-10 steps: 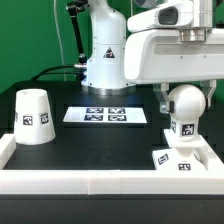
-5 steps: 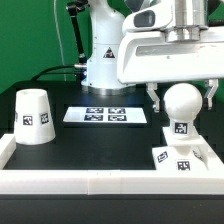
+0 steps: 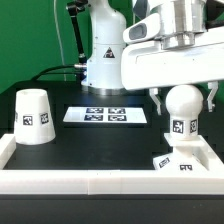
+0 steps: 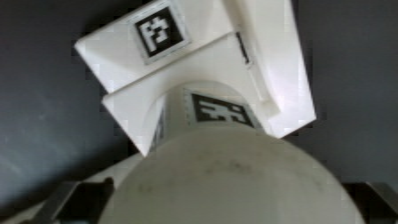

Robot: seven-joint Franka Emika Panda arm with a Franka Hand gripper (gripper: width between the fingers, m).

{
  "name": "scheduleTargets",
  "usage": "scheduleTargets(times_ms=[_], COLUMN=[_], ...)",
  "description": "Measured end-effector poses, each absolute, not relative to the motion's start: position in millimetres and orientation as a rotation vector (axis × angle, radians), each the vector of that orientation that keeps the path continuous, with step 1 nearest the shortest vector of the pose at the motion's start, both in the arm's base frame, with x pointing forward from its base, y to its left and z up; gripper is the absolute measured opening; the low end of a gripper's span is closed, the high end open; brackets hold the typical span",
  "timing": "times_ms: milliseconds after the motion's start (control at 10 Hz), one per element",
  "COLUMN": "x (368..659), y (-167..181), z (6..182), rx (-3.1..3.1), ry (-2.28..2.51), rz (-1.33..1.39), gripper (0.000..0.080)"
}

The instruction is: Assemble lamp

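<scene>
My gripper [image 3: 184, 100] is shut on the round white bulb [image 3: 183, 104], with a finger on each side of it. The bulb's short tagged stem [image 3: 181, 127] points down and sits on the flat square base [image 3: 177, 162], which lies at the front on the exterior view's right. In the wrist view the bulb [image 4: 222, 170] fills the space between my gripper's [image 4: 222, 203] fingers, with the tagged base [image 4: 160, 40] beneath it. The cup-like shade [image 3: 33, 115] stands with its narrow end up on the exterior view's left, far from the gripper.
The marker board [image 3: 107, 115] lies flat in the middle of the black table. A white wall [image 3: 100, 183] runs along the table's front and sides, close to the base. The arm's own pedestal [image 3: 105, 60] stands at the back.
The gripper with the bulb shifted a little to the exterior view's left, then back right, staying at about the same height. The shade has not moved, but the base has shifted a little.
</scene>
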State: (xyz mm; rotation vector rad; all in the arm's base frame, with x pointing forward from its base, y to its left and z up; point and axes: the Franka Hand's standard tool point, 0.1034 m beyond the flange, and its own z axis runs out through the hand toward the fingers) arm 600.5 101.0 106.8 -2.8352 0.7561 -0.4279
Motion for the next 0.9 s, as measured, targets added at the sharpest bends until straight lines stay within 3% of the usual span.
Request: scheduleTargets(times_ms=[900], x=[608.9], y=[91.4], z=[107.3], rx=[-2.377], ry=[1.501], rz=[-0.300], gripper=[0.0581])
